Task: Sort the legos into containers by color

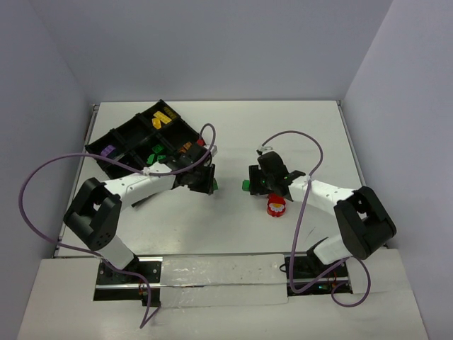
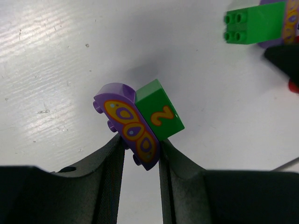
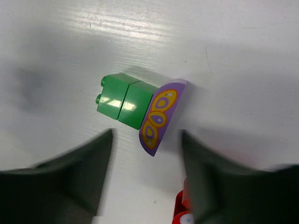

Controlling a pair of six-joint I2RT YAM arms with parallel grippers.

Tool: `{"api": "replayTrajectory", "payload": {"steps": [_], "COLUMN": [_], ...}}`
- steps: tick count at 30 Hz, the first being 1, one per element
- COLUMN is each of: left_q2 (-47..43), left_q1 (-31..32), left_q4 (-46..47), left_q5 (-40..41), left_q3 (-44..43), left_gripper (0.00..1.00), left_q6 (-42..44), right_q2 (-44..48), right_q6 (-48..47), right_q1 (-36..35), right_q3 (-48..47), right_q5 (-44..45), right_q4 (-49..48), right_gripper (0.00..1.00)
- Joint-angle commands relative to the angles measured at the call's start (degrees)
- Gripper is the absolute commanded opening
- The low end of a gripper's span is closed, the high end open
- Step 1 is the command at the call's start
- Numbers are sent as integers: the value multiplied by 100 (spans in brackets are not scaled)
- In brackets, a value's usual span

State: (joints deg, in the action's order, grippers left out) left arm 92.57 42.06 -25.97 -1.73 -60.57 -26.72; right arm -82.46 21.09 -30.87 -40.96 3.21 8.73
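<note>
Bricks divided between your arms: your left pincer (image 2: 141, 145) grips a purple-winged green brick (image 2: 156, 114) by its purple end near the black tray (image 1: 95, 152), likely for sorting, while your right pincer (image 3: 147, 136) hangs wide open over its twin (image 3: 128, 102) on the counter (image 1: 283, 127).

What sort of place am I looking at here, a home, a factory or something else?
Most likely a robotics lab test cell: two arms bolted to a white table, blank pale walls boxing it in, and only toy bricks and a black divided tray as props.
</note>
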Motion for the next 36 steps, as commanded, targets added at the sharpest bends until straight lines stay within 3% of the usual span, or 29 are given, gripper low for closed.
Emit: {"api": "replayTrajectory", "payload": {"steps": [1, 5, 8, 13, 25, 36], "left_q2": [-361, -436, -488, -643, -880, -926], "left_q1": [-201, -266, -305, -356, -422, -427], "left_q4": [18, -8, 41, 240, 399, 418], "left_q5": [-509, -610, -699, -903, -1198, -1225], "left_q3": [-418, -530, -578, -479, -391, -377], "left_gripper": [0, 0, 0, 0, 0, 0], "left_q6": [37, 38, -27, -219, -312, -335], "right_q2": [222, 483, 512, 530, -98, -395], "right_q6": [-88, 192, 1140, 2188, 2592, 2708], "right_q1": [-10, -9, -7, -28, -111, -147], "right_q3": [-451, -856, -1504, -1811, -2210, -2232], "right_q5": [-98, -131, -540, -1428, -2433, -2726], "right_q4": [385, 949, 1427, 1095, 729, 423], "right_gripper": [75, 73, 71, 71, 70, 70]}}
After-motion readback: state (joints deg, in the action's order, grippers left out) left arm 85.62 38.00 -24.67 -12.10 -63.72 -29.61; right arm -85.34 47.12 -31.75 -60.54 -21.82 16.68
